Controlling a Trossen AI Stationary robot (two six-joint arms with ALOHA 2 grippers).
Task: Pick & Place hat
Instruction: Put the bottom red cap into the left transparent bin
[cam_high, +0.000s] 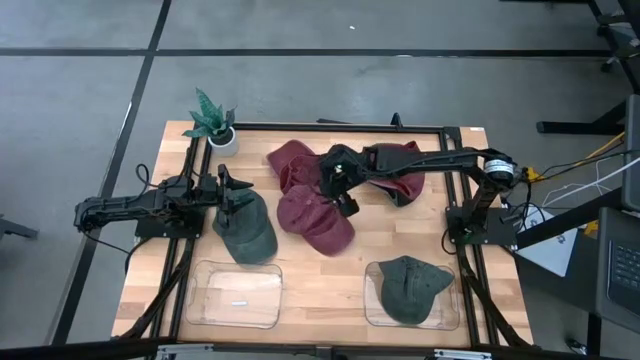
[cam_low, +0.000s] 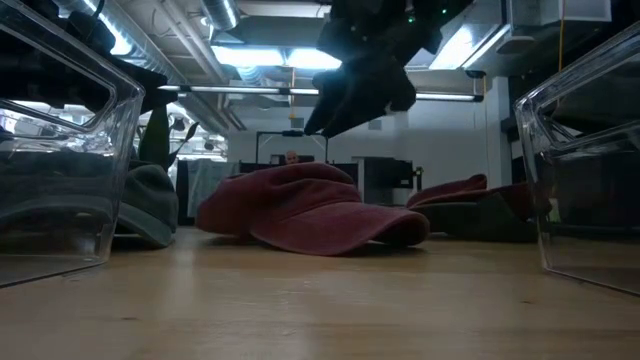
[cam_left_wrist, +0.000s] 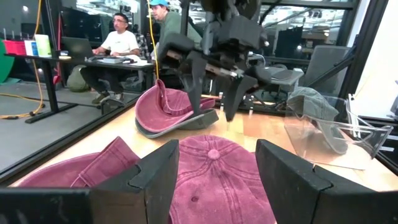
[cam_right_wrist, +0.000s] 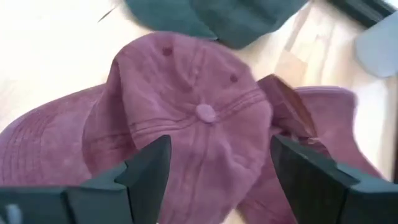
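Observation:
A maroon cap (cam_high: 318, 222) lies crown up at the table's middle. My right gripper (cam_high: 340, 190) hangs open just above it, and the right wrist view shows the crown button (cam_right_wrist: 205, 112) between the spread fingers (cam_right_wrist: 149, 171). In the low view the right gripper (cam_low: 360, 85) is clear of the cap (cam_low: 310, 210). My left gripper (cam_high: 233, 192) is open over the far edge of a green cap (cam_high: 247, 232) and faces the maroon cap (cam_left_wrist: 214, 180). Two more maroon caps (cam_high: 290, 160) (cam_high: 402, 178) lie farther back.
Another green cap (cam_high: 408, 288) lies in the clear tray (cam_high: 372, 315) at the near right. A second clear tray (cam_high: 205, 300) sits at the near left. A potted plant (cam_high: 212, 122) stands at the far left corner. A black frame (cam_high: 455, 130) borders the board. People (cam_left_wrist: 124, 43) sit at desks beyond the table.

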